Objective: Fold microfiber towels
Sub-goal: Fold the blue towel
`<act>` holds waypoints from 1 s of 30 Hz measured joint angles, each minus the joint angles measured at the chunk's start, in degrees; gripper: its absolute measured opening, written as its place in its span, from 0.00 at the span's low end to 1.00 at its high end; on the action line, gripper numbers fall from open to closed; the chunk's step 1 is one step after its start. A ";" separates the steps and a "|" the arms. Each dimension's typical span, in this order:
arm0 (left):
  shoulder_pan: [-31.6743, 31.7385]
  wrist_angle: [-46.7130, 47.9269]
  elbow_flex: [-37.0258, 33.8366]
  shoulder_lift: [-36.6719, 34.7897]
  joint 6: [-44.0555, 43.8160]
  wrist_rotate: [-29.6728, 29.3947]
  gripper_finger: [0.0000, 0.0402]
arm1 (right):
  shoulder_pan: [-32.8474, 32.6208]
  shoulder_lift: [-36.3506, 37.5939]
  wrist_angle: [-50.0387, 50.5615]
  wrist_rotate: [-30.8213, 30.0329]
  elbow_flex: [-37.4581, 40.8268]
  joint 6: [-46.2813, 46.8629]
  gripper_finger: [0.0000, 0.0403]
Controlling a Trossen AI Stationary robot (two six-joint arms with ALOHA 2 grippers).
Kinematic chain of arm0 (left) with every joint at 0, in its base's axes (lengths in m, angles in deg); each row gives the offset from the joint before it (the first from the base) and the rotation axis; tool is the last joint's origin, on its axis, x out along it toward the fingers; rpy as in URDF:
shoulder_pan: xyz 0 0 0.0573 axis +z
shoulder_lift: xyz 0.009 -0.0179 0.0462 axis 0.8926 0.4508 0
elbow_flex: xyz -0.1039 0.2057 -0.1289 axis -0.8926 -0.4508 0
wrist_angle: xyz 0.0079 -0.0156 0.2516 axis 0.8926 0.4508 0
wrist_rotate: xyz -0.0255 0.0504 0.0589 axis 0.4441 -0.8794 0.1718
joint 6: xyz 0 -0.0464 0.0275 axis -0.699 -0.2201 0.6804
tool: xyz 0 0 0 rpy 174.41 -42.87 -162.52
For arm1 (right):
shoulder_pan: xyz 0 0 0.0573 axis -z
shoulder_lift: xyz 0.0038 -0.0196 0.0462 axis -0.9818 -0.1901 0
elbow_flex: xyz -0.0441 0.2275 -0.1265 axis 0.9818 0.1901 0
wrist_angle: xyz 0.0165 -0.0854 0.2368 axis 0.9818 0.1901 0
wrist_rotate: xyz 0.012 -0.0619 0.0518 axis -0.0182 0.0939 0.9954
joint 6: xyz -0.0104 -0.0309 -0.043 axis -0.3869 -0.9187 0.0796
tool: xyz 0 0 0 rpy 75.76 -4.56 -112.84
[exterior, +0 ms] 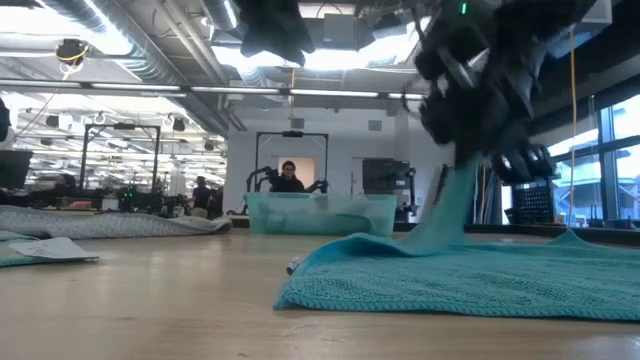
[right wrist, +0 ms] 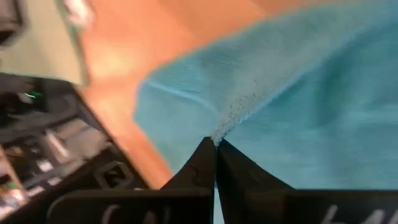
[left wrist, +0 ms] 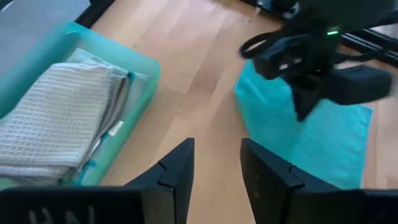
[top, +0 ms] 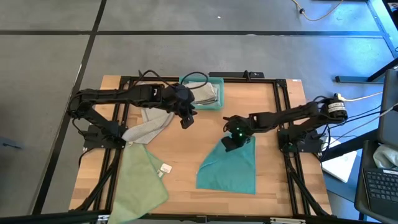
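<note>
a pale green square microfiber towel is spread at the near left of the wooden table, with a light grey crumpled microfiber towel beyond it. the left gripper hovers at the far centre beside the teal plastic bin, its fingers narrowly parted and empty. to the right, the right gripper is closed on the far edge of the teal square microfiber towel, pinched between its fingers. the fold seems to be starting; next, that edge would need lifting and carrying toward the near edge.
</note>
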 joint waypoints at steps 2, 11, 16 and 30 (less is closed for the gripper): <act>0.84 -0.02 0.00 0.00 0.25 2.07 0.30 | -1.57 1.41 0.07 -1.93 -2.00 3.56 0.01; 3.19 -0.33 0.00 0.00 4.73 12.69 0.30 | -15.44 0.79 -0.13 -13.24 -7.53 27.75 0.02; 3.06 0.08 0.00 0.00 8.23 18.13 0.30 | -24.19 -2.63 -7.56 -28.45 -7.50 43.38 0.02; -0.72 0.67 0.00 0.00 5.46 19.68 0.30 | -32.34 -20.65 -14.19 -37.90 -18.02 49.46 0.02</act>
